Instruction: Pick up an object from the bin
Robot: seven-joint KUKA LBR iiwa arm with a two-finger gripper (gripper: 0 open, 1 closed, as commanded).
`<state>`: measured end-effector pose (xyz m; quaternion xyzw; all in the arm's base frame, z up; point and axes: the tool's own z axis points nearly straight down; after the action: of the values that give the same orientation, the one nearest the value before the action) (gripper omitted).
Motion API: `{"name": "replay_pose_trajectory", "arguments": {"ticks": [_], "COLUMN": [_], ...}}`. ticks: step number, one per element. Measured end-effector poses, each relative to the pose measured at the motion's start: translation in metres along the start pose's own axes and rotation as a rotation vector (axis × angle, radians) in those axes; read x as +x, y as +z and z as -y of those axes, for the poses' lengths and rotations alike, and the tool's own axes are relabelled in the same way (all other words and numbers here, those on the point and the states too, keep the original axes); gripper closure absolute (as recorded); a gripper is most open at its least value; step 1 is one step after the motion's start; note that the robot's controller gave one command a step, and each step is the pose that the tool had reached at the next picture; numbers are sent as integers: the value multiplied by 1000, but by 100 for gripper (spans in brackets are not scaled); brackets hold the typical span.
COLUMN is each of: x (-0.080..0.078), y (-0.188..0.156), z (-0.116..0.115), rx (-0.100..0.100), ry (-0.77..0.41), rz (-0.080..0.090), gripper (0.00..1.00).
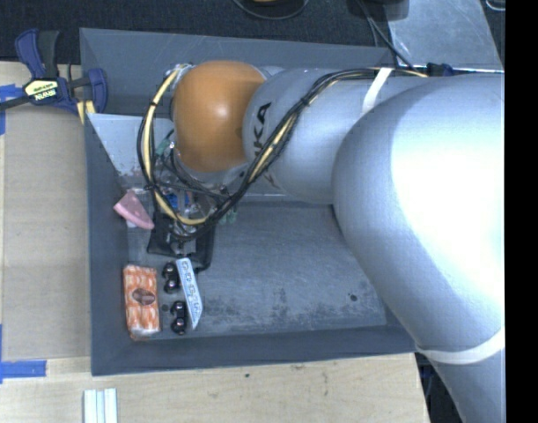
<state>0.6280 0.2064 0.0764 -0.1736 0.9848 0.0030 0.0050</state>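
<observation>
My gripper hangs low in the left part of the bin, its dark body showing under the arm's wrist. Just below it lies a black object with round knobs and a white printed strip, its upper end reaching up to the gripper. An orange patterned block lies beside that object on its left, near the bin's front left corner. A pink crumpled piece rests to the gripper's left against the bin's left wall.
The big grey arm and its orange wrist cover hide the bin's back and right side. Bare grey floor stretches to the right of the gripper towards the front wall.
</observation>
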Motion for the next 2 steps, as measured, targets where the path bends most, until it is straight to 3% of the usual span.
{"name": "replay_pose_trajectory", "arguments": {"ticks": [1, 2], "x": [38, 48], "y": [-1, 3], "z": [37, 50], "rx": [4, 3], "ry": [141, 6], "rz": [10, 7], "gripper": [0, 0]}}
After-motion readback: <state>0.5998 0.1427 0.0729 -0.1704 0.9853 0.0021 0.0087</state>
